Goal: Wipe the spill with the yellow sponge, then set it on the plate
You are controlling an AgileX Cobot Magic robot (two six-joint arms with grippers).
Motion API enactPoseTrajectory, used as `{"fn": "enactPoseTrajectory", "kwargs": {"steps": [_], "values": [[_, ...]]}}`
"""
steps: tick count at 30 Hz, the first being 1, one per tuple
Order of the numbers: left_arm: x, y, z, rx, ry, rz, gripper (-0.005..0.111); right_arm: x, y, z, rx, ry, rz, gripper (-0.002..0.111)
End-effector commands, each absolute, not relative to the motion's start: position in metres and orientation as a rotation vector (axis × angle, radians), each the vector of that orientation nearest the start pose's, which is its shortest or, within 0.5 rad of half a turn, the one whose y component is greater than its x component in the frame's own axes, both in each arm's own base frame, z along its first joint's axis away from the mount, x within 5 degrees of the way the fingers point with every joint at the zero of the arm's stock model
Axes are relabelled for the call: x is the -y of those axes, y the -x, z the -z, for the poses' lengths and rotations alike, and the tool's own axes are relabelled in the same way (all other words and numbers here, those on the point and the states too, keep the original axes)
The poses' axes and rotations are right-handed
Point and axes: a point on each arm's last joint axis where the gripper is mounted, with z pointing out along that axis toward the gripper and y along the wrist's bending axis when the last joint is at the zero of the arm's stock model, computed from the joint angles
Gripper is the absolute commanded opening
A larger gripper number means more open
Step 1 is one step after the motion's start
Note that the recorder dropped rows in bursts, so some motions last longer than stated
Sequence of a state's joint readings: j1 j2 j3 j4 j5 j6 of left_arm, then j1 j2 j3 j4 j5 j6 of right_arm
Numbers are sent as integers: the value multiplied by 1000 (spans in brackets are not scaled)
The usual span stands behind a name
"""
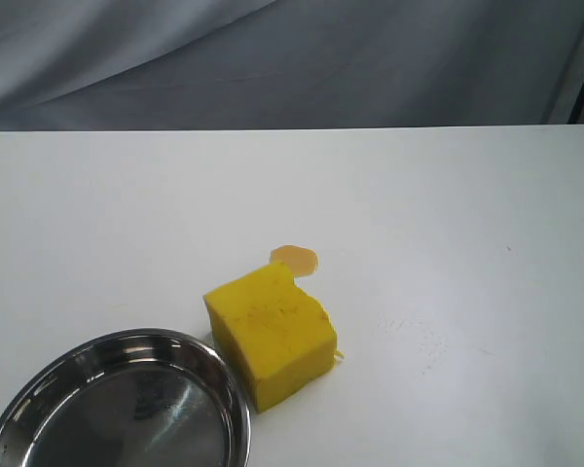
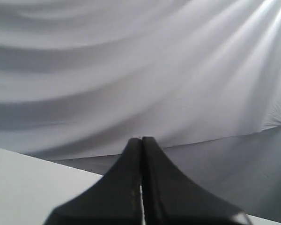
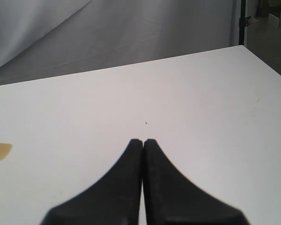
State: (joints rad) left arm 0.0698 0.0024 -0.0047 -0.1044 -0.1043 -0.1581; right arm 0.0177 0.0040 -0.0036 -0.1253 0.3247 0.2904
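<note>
Sponge (image 1: pixel 270 331) sits on the worktop (image 1: pixel 448 214) between plate (image 1: pixel 236 399) and spill (image 1: pixel 294 259), one corner at the spill's near edge and its other end just beside the plate rim. Neither arm shows in the exterior view. Left gripper (image 2: pixel 141 139): jaws closed, empty, facing the backdrop (image 2: pixel 131 70). Right gripper (image 3: pixel 143 140): jaws closed, empty, with the spill off to one side. The right arm is judged better placed.

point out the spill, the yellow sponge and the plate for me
spill (image 1: pixel 294 259), exterior view, middle of the amber puddle
yellow sponge (image 1: pixel 268 313), exterior view, middle of its top face
plate (image 1: pixel 127 418), exterior view, bare shiny bottom
</note>
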Motion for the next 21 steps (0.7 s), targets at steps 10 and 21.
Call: {"fn": "enactPoseTrajectory", "kwargs": {"steps": [10, 21], "values": [[4, -54, -305, -1669, 25, 52, 0, 3, -54, -184, -1798, -166, -85, 0], [38, -108, -338, -1849, -612, 208, 0, 3, -54, -184, -1798, -166, -85, 0]]}}
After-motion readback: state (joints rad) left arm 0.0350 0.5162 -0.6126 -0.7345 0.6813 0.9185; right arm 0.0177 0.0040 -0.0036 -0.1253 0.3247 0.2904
